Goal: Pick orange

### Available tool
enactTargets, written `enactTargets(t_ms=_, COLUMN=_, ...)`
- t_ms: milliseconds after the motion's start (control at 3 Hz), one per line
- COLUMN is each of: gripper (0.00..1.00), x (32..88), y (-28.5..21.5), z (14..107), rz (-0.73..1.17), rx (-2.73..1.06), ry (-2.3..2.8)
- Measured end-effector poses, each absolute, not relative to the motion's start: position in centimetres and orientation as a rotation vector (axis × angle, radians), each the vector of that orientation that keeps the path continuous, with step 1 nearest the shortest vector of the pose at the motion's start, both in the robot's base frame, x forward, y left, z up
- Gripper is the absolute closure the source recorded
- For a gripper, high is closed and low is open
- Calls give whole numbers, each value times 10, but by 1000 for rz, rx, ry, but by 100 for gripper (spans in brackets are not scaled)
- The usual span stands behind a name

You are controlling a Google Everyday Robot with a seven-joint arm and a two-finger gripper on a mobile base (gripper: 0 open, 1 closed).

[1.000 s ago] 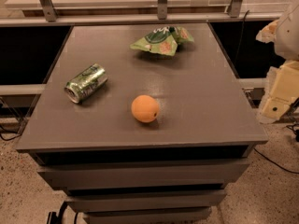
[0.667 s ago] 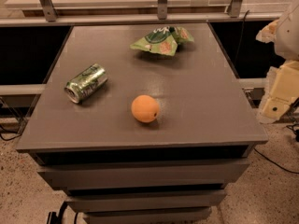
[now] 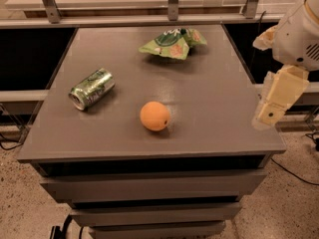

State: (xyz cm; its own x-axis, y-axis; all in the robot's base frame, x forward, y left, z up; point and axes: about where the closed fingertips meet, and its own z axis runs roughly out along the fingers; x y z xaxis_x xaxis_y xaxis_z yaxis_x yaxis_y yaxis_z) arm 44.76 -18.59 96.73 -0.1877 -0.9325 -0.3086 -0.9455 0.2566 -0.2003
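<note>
- One orange (image 3: 155, 116), one green can (image 3: 91, 88) lying on its side, one green snack bag (image 3: 172, 43), all on one grey counter (image 3: 219, 83); one tool (image 3: 271, 103) beside it.
- The orange sits a little toward 6 o'clock from the counter's middle, touching nothing (can at its 10 o'clock, bag at its 12 o'clock).
- It is round, with no long axis; its small dark dot faces about 3 o'clock.
- The tool hangs past the counter's edge at the orange's 3 o'clock, well apart; it is open.

no lettering is legible on the can (image 3: 92, 88), the bag (image 3: 172, 44), or the gripper (image 3: 265, 114) right of the table (image 3: 214, 103).
</note>
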Motion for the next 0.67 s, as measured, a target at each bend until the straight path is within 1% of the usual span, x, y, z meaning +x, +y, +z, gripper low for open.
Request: enactTargets(t_ms=667, gripper=0, x=458, y=-103, z=925, rz=278, rx=-1771, ry=2090)
